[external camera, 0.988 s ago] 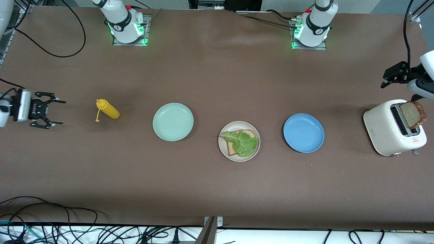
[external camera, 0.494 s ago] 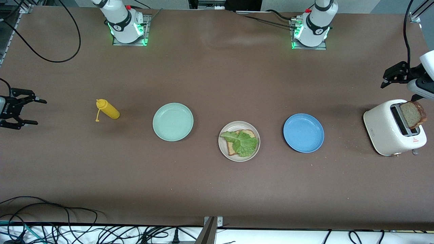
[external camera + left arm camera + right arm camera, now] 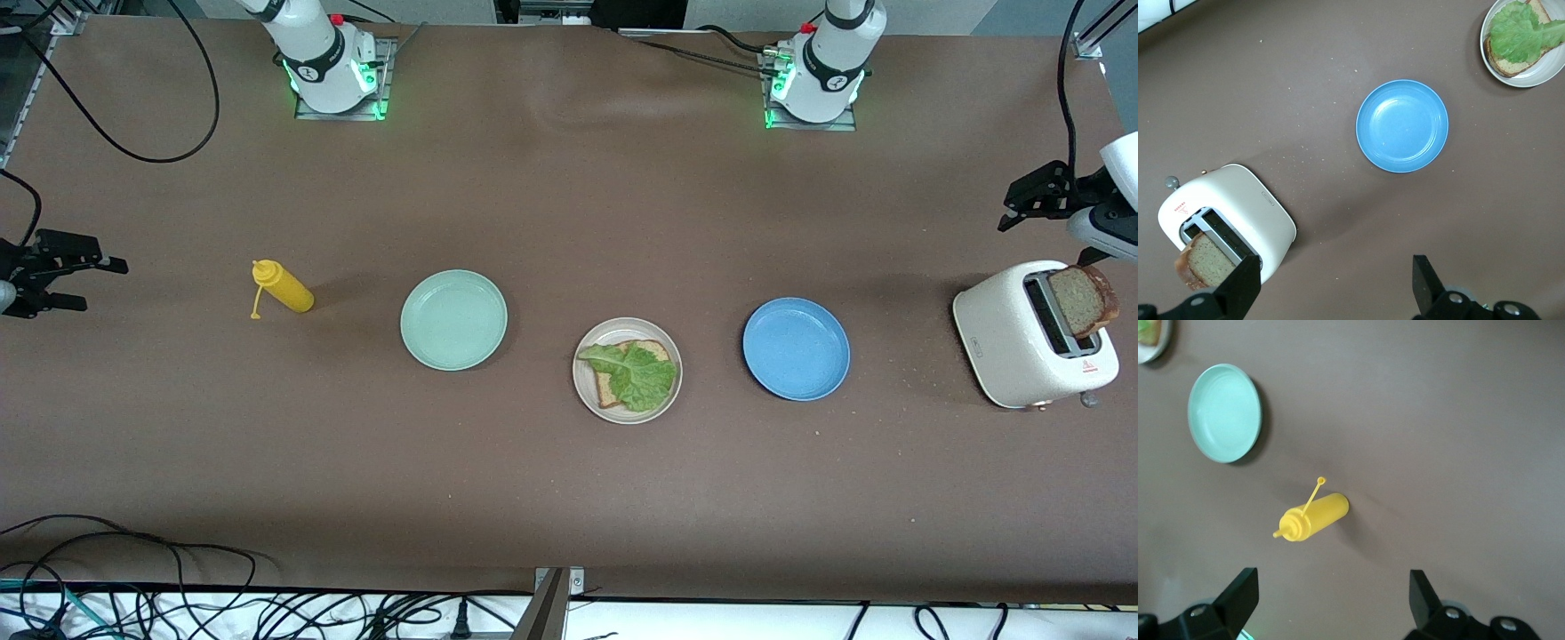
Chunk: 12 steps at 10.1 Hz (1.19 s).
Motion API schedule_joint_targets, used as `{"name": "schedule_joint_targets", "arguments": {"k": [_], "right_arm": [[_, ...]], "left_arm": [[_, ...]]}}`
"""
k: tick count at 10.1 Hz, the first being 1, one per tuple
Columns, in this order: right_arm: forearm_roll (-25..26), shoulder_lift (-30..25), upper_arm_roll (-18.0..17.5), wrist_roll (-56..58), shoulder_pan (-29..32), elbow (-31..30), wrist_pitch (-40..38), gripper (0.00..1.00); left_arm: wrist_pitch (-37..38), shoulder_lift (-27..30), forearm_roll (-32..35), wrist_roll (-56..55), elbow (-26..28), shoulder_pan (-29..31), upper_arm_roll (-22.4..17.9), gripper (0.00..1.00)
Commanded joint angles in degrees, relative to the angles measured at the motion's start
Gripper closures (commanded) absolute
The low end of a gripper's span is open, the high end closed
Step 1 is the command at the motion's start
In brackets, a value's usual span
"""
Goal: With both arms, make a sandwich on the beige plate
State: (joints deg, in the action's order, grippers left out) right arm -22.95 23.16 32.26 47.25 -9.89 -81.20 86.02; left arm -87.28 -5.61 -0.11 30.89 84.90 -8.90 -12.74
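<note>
Right gripper (image 3: 62, 284) pulled back to tabletop (image 3: 551, 498) end, empty, jaws spread. Left gripper (image 3: 1031, 197) released, waiting over toaster (image 3: 1013, 342); 2nd bread slice (image 3: 1080, 300) next, I reckon.

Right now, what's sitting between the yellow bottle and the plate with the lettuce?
The mint-green plate, empty, sits between the yellow bottle and the beige plate. The front view shows it.
</note>
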Motion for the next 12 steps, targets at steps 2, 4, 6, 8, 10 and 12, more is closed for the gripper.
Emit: {"name": "schedule_joint_targets", "arguments": {"k": [2,4,6,8,10,12], "right_arm": [[12.03,-4.35,0.00,-24.59,-8.81,1.14,-1.55,0.00],[12.85,-4.35,-0.01,-27.91,-10.23,1.31,-3.57,0.00],[13.81,-4.35,-0.09,-32.54,-11.46,1.31,-3.57,0.00],[14.78,-4.79,-0.01,-37.29,-12.95,1.22,-4.71,0.00],[14.96,-6.19,-0.18,-41.70,-14.53,0.96,-6.38,0.00],[17.76,-7.34,-0.18,-43.46,-16.55,0.61,-7.26,0.00]], "left_arm": [[1.85,-0.19,-0.51,1.28,-1.14,0.38,-0.26,0.00],[1.94,-0.19,-0.25,1.10,-1.14,0.73,-0.61,0.00],[2.12,-0.36,-0.42,1.28,-0.97,4.13,-1.14,0.00],[4.91,-2.81,-0.94,2.06,-0.87,9.75,-1.14,0.00],[4.75,-5.71,-0.69,1.98,-1.31,12.40,-1.23,0.00],[4.75,-8.87,-1.12,2.59,-1.67,17.05,-1.23,0.00]]}}
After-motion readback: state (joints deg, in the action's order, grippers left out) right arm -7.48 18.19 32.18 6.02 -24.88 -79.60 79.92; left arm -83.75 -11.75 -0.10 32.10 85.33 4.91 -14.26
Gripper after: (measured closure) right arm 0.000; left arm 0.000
